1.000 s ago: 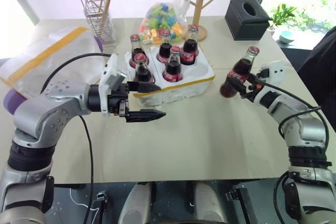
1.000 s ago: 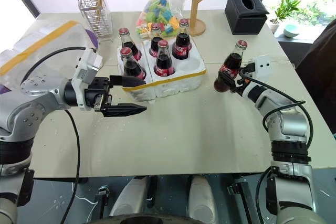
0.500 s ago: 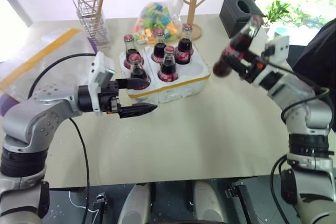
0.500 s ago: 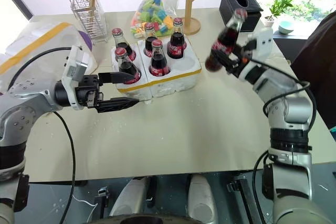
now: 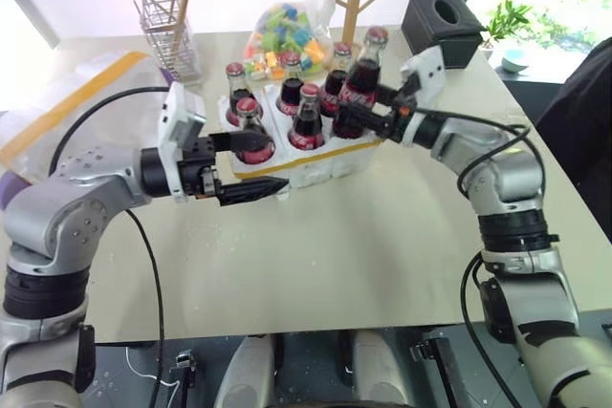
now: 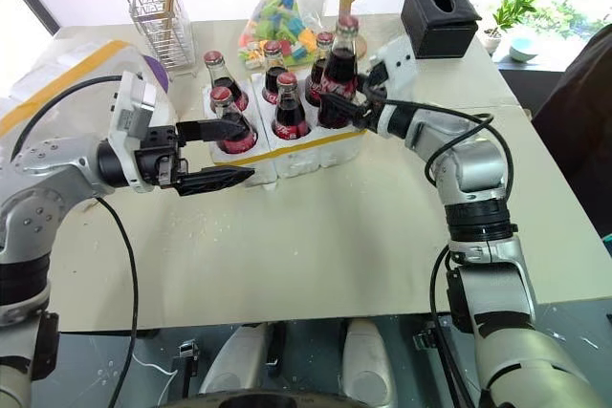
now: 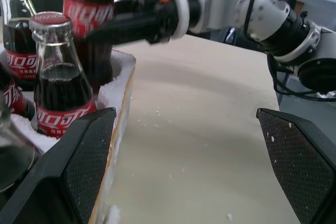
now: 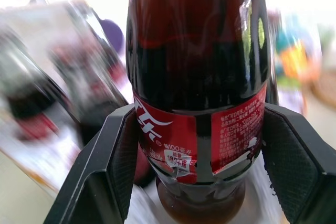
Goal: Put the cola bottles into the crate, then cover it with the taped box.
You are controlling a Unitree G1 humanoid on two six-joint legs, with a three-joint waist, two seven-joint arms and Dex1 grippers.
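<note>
The left hand [image 5: 251,167] is the nearest thing. Its two fingers stand wide apart and hold nothing, and they point level along the near side of the crate [image 5: 316,161]. One finger lies just in front of the yellow tape band, and the other is at the height of the bottle labels.

Beyond this hand is the crate, a low white foam tray on the worktop [image 5: 382,236]. Five cola bottles [image 5: 308,119] stand upright in its wells, dark, with red caps and red labels. The well at the corner nearest the right hand looks empty.

The right hand [image 5: 368,121] is clamped on the sixth bottle [image 5: 356,88] at the label. The bottle is nearly upright, and its base is over the empty well or just entering it; I cannot tell which.

I think the risk is in the lowering. If the base meets the foam rim and not the hole, the bottle can tip or push the light crate away. The held bottle is also very near the bottle behind it, so the two glasses can knock together. The open left hand beside the crate could catch on it.

Farther left of the left hand lies the taped box [image 5: 72,102], white with a yellow band, not yet used.
</note>
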